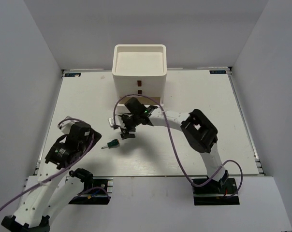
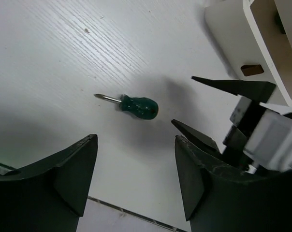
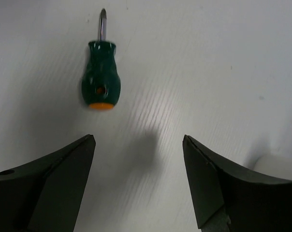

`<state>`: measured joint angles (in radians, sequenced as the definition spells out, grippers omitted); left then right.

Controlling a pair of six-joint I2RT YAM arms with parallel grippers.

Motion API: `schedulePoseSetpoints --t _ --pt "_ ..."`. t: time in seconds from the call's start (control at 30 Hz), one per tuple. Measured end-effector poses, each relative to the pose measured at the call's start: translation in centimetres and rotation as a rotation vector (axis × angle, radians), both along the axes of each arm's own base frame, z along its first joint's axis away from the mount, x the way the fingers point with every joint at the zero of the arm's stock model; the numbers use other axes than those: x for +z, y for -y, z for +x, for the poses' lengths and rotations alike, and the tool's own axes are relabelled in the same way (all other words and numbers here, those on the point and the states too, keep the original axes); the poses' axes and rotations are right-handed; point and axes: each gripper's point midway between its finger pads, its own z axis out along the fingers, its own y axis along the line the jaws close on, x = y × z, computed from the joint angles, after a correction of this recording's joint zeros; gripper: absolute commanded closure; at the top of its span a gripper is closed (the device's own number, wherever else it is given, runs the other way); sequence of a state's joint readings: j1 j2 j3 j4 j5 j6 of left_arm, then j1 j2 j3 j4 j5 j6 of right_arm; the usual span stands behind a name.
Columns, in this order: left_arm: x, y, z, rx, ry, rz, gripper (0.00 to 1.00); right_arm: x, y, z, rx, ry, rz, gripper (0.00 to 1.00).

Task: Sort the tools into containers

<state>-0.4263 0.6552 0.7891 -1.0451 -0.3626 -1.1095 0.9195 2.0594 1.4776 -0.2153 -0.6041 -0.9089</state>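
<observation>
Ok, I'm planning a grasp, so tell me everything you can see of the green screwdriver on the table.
The screwdriver is stubby. It has a glossy dark green handle, plastic by its look, bulbous with a narrow waist. The handle has an orange butt cap and a small side hole showing orange. The short metal shaft ends in a cross tip. It lies flat on the white table, tip toward the left arm's side, touched by nothing.

Stubby green-handled screwdriver (image 1: 111, 144) lying flat, tip leftward — white stacked organizer (image 1: 129, 82) upright, well behind it
</observation>
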Motion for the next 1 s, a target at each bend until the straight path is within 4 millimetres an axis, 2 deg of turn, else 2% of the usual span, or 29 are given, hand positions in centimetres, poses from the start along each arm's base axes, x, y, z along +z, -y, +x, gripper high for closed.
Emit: schedulePoseSetpoints --t 0.1,0.23,0.47,0.63,0.67,0.73,0.77,0.87,0.9,0.97,1.0 --pt "0.3 -1.1 -1.4 0.032 0.008 0.001 0.25 -0.8 -2.4 -1.1 0.047 0.007 -0.003 0.21" --pt "-0.3 -2.0 -2.5 0.063 -0.032 0.029 0.25 -1.4 -2.7 -3.5 0.099 -0.011 -0.033 0.21" --pt "-0.5 -2.7 -3.7 0.093 -0.043 0.025 0.25 -1.8 -3.3 -6.1 0.146 -0.021 -0.053 0.22" --pt "-0.5 -3.3 -4.6 0.112 -0.049 0.023 0.25 -3.9 -3.9 -6.8 0.129 -0.009 -0.102 0.26" --pt "-0.5 -3.3 -4.7 0.115 -0.051 0.022 0.25 -4.2 -4.2 -7.1 0.129 -0.023 -0.104 0.29" --pt "-0.4 -3.4 -4.9 0.121 -0.050 0.018 0.25 -4.1 -5.0 -6.6 0.108 -0.003 -0.099 0.32" --pt "-0.3 -3.5 -5.0 0.123 -0.049 0.017 0.25 -4.1 -5.3 -6.5 0.102 0.003 -0.097 0.34" --pt "-0.4 -3.5 -5.2 0.126 -0.054 0.017 0.25 -4.2 -5.5 -6.1 0.083 0.027 -0.101 0.61" --pt "-0.4 -3.5 -5.2 0.127 -0.054 0.016 0.25 -4.2 -5.5 -6.0 0.081 0.033 -0.101 0.80" --pt "-0.4 -3.5 -5.1 0.127 -0.053 0.015 0.25 -4.1 -5.5 -5.6 0.068 0.042 -0.101 1.00" --pt "-0.3 -3.5 -5.1 0.126 -0.051 0.013 0.25 -4.1 -5.4 -5.4 0.060 0.043 -0.103 1.00"
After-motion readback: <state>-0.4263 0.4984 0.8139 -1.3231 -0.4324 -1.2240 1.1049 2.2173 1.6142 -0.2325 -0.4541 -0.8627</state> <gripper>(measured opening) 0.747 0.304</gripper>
